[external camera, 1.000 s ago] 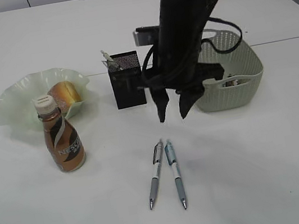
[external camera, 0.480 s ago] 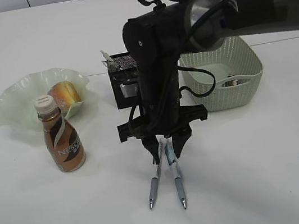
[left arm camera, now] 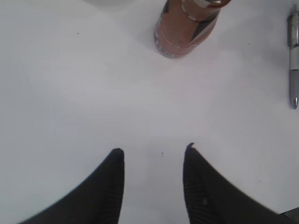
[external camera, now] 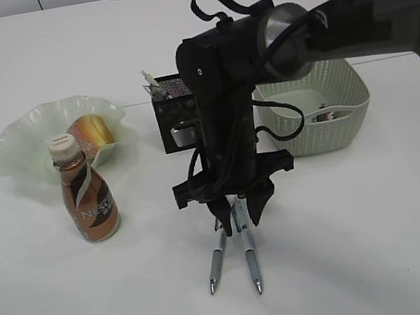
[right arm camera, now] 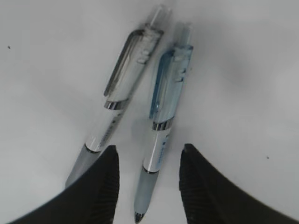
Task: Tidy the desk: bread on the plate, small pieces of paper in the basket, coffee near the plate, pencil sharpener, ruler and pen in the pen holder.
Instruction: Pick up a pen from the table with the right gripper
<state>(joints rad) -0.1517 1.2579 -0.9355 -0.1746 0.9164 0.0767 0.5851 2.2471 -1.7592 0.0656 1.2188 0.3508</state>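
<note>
In the exterior view, a white worktop is seen with the right gripper lowered at the centre, its dark fingers spread on either side of the upper ends of two pens that lie side by side: a grey pen and, just beside it at 3 o'clock, a blue pen. Nothing is clamped; the blue pen runs between the parted fingers, and whether they touch it cannot be told. A black pen holder stands behind the arm at 12 o'clock, with something pale sticking out of its top. A pale green basket sits at 2 o'clock from the pens, with small scraps inside. At 9 o'clock from the pens a brown coffee bottle stands upright, just in front of a frilled green plate on which a bread roll lies. In the left wrist view, the left gripper is shown released above bare worktop, its fingers parted with nothing between them; the base of the coffee bottle is seen at 12 o'clock and the grey pen at the 2 o'clock edge. In the right wrist view, the blue pen's grip section is seen lying between the parted fingers, while the grey pen passes just outside the finger at 9 o'clock.
</note>
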